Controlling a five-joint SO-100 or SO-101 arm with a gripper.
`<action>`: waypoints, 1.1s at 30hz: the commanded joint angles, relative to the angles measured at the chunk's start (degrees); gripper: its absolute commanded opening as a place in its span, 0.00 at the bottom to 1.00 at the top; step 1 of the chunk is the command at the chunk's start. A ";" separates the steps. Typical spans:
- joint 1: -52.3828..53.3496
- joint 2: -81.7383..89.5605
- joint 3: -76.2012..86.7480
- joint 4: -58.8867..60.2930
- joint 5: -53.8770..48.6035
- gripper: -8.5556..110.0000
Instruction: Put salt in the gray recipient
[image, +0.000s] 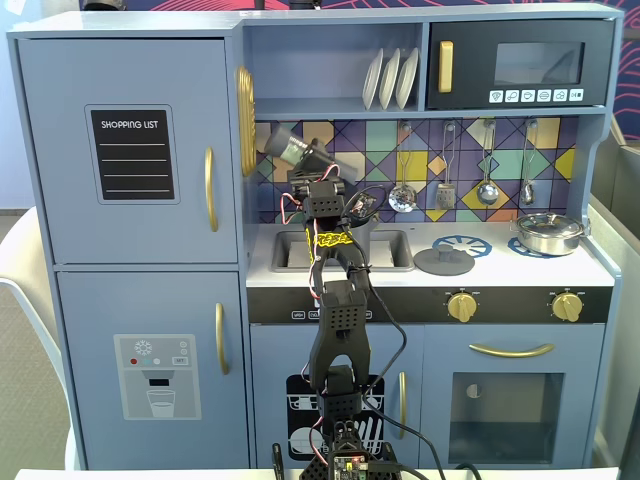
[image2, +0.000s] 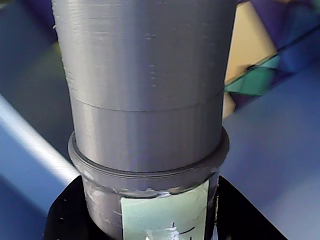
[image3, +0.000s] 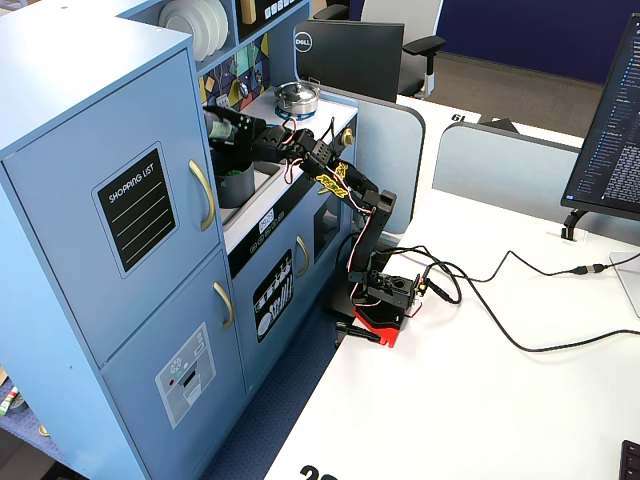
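Note:
My gripper (image: 312, 160) is shut on the salt (image: 290, 147), a dark gray cylindrical shaker, and holds it tilted up and to the left above the sink. In the wrist view the salt (image2: 150, 100) fills the frame, its pale green label (image2: 167, 215) at the bottom between my black fingers (image2: 65, 215). In the side fixed view the salt (image3: 220, 127) hangs just above the gray recipient (image3: 237, 186), a dark gray pot standing in the sink. In the front fixed view my arm hides most of the pot.
A flat gray lid (image: 444, 261) lies on the left burner and a shiny steel pan (image: 548, 233) stands on the right one. Utensils (image: 487, 190) hang on the tiled back wall. The fridge door handle (image: 209, 189) is close on the left.

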 joint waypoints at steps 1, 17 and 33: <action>-0.18 -1.23 -8.61 6.50 4.31 0.07; -3.08 -3.34 -9.49 1.58 3.96 0.07; -3.60 -3.34 -7.47 -0.70 1.14 0.08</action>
